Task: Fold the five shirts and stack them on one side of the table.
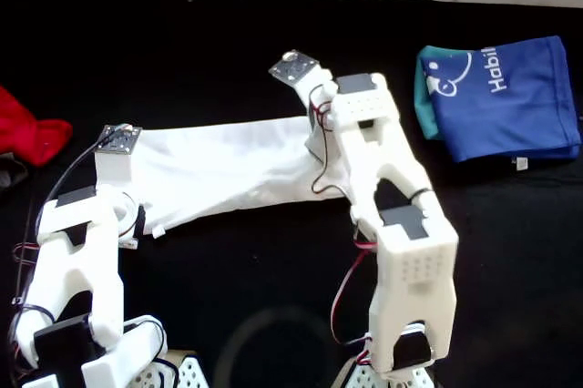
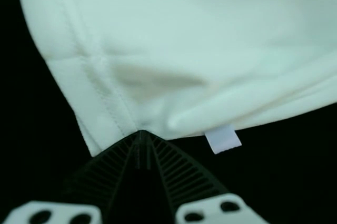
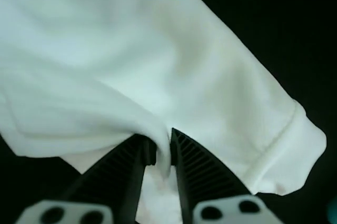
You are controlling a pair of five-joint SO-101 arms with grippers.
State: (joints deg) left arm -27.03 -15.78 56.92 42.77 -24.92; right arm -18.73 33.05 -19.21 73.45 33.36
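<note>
l gripper [image 2: 141, 134] & r gripper [image 3: 164, 148] both clamped on white shirt [image 1: 228, 171]; folded blue shirt [image 1: 510, 101] well apart

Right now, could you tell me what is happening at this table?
The two arms hold one white shirt, laid out between them on the black table. The left gripper is shut on one edge, by a small tag; the right gripper pinches a fold at the other end. A folded blue shirt lies on the right side, a bunched red garment at the left edge.

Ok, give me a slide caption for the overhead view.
Two arms hold a white shirt stretched between them, folded blue shirt aside.
</note>
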